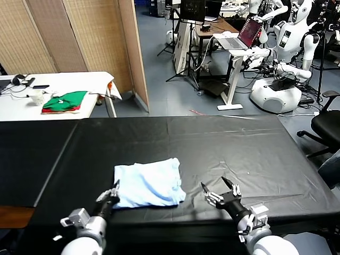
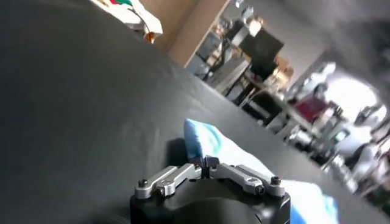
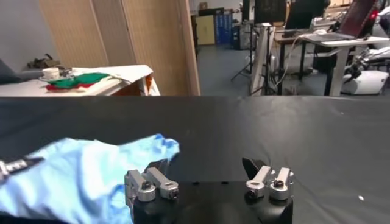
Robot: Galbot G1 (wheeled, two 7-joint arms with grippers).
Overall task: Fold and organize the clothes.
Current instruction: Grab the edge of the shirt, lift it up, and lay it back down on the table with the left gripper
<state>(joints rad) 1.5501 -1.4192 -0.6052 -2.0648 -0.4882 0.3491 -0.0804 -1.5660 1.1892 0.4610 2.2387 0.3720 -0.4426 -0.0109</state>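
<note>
T-shirt: lower centre of the black tabletop, no readable writing
Left claw: closed on T-shirt's corner
Right claw: spread wide, empty

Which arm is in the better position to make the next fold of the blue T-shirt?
Probably the left. The left gripper is shut on the near left corner of the T-shirt. The right gripper stands open over bare black table, beside the shirt's right edge, holding nothing.

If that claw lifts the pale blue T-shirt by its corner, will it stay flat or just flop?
Probably flop: the T-shirt lies in soft rumpled folds on the black table, so it looks thin and limp. It likely weighs little. The left gripper is shut on its near left corner, so the rest would probably hang and drag.
</note>
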